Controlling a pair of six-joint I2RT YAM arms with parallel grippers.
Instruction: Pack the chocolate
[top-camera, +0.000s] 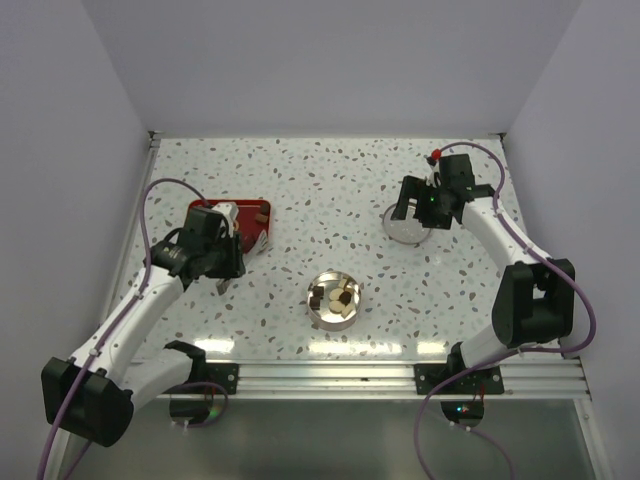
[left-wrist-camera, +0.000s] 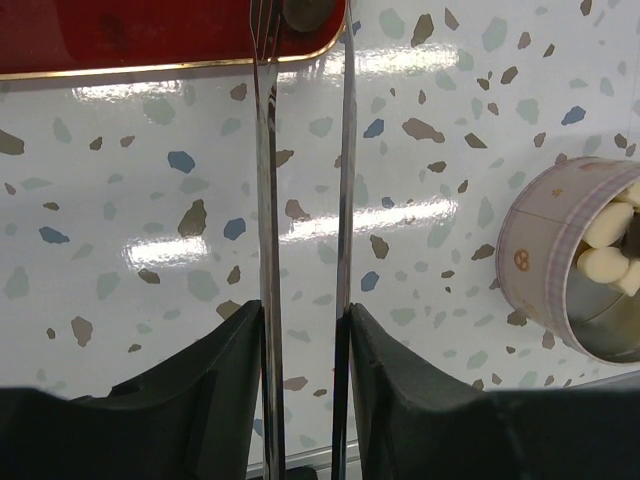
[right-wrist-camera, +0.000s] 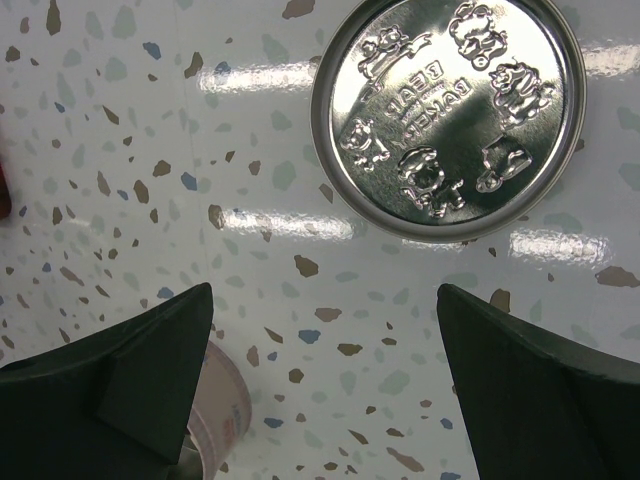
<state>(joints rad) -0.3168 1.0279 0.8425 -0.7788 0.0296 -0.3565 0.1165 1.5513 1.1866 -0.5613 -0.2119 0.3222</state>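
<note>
My left gripper (left-wrist-camera: 305, 330) is clamped on the long metal tweezers (left-wrist-camera: 266, 250), with one finger pressing each blade from outside. The blades reach out to a rounded corner of the red tray (left-wrist-camera: 120, 35) at the left of the table (top-camera: 300, 170). There a round dark piece (left-wrist-camera: 312, 12) sits between the tips; I cannot tell whether they touch it. Some of the chocolate (top-camera: 337, 297), dark, tan and cream-white bits, lies in the open round tin (left-wrist-camera: 535, 255) at the near middle, well right of those fingers. My right gripper (right-wrist-camera: 322, 300) hangs at the far right with fingers spread wide and nothing between them. It is over the silver embossed lid (right-wrist-camera: 450, 115), well apart from the chocolate.
</note>
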